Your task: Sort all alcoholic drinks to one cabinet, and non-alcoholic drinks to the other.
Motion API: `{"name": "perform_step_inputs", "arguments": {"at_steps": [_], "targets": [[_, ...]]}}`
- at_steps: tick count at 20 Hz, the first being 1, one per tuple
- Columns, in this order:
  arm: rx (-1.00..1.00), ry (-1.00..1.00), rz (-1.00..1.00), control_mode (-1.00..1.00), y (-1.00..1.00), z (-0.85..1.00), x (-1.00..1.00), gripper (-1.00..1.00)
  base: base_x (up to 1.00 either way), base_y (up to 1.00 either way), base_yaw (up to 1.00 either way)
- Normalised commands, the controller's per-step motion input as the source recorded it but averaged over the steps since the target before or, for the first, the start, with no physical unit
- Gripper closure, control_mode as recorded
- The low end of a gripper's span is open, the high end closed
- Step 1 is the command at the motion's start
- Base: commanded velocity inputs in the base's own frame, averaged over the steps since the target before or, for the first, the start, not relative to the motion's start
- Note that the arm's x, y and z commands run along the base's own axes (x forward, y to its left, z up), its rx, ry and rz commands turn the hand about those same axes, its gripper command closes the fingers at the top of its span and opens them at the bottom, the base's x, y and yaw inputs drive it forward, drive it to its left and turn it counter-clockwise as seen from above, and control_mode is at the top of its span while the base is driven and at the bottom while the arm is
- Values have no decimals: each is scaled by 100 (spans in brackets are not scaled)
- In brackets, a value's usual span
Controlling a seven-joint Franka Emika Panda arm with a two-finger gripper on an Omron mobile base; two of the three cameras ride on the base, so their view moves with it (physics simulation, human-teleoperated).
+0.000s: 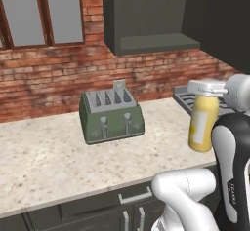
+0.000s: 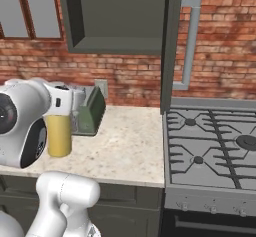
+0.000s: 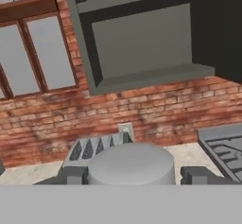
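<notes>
- While the tall yellow bottle (image 1: 203, 124) hangs upright above the speckled counter (image 1: 49, 162), the fingers (image 3: 194, 174) stand on either side of its white cap (image 3: 131, 164), clamped on the top of the bottle.
- From the left base view the bottle's pale label (image 1: 197, 129) faces the camera, and the white gripper (image 1: 209, 86) covers the cap from above.
- From the right base view the bottle (image 2: 59, 134) appears just in front of the green toaster (image 2: 90, 111), its upper part hidden behind the white arm.
- A four-slot green toaster (image 1: 111, 116) sits on the counter, to the left of the bottle in the left base view, close to the red brick wall (image 1: 58, 79).
- Above the counter, the dark grey-green wall cabinet (image 2: 117, 18) stands open, its door (image 2: 170, 46) swung out with a long pale grey bar handle (image 2: 189, 43) on it.
- Seen from the hand view, the cabinet's inner shelf (image 3: 142, 10) and floor are bare.
- A gas stove (image 2: 212, 146) adjoins the counter's right end.
- A window with a brown frame (image 1: 41, 13) is set in the wall, left of the cabinet.
</notes>
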Motion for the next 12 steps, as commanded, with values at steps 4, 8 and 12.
{"name": "perform_step_inputs", "arguments": {"at_steps": [4,8,12], "targets": [[-11,-11,0,-100,0,36,0,100,0,0,0],[-12,-10,0,-100,2,34,0,100,0,0,0],[-12,-2,0,-100,0,51,12,100,0,0,0]]}}
